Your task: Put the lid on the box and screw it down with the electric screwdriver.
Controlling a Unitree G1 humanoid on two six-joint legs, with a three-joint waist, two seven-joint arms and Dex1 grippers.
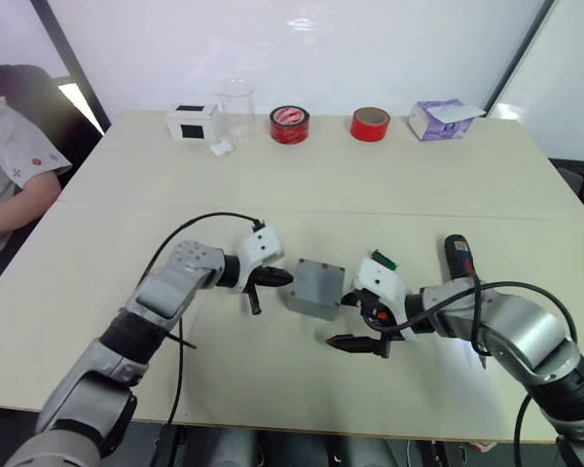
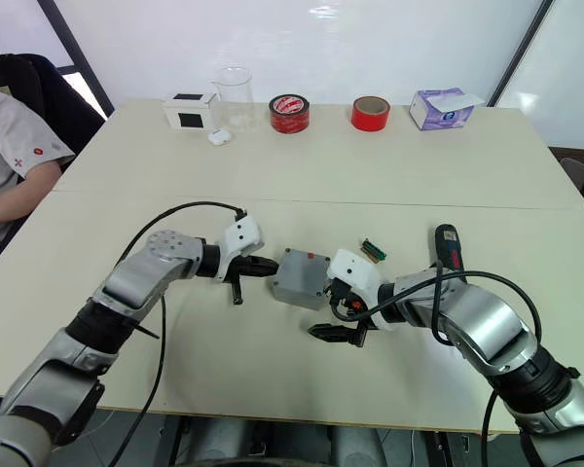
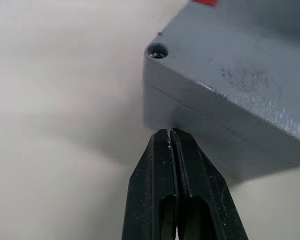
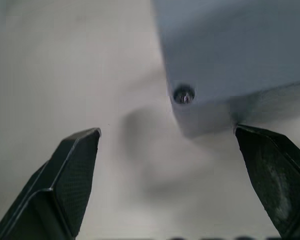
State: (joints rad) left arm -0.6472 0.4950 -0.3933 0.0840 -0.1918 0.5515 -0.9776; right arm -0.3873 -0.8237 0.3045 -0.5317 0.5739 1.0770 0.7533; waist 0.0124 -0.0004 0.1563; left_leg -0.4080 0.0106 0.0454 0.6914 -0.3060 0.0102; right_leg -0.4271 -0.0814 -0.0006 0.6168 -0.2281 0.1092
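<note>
Box (image 1: 313, 288) sits near the middle of the counter (image 1: 370, 185) between my two arms, with the lid (image 3: 240, 65) already lying flat on top of it, a screw hole showing at the corner and a small red mark at its far edge; my left fingers (image 1: 269, 278) are pressed together, holding nothing, their tips right at the box's side wall just beneath the lid's seam; my right fingers (image 1: 360, 321) are spread wide and empty, one black tip just beside the box's lower corner, the other well clear over bare counter; the electric screwdriver (image 1: 458, 256) lies on the counter beyond my right forearm, black with a red label whose writing I cannot read; a small green circuit board (image 1: 384, 260) lies near it, beside the box; along the far edge stand a white box with a black square (image 1: 191, 121), a clear beaker (image 1: 236, 109), two red tape rolls (image 1: 289, 125) with print too small to read, and a purple tissue pack (image 1: 438, 120); a person's sleeve (image 1: 10, 161) shows at the counter's left side.
</note>
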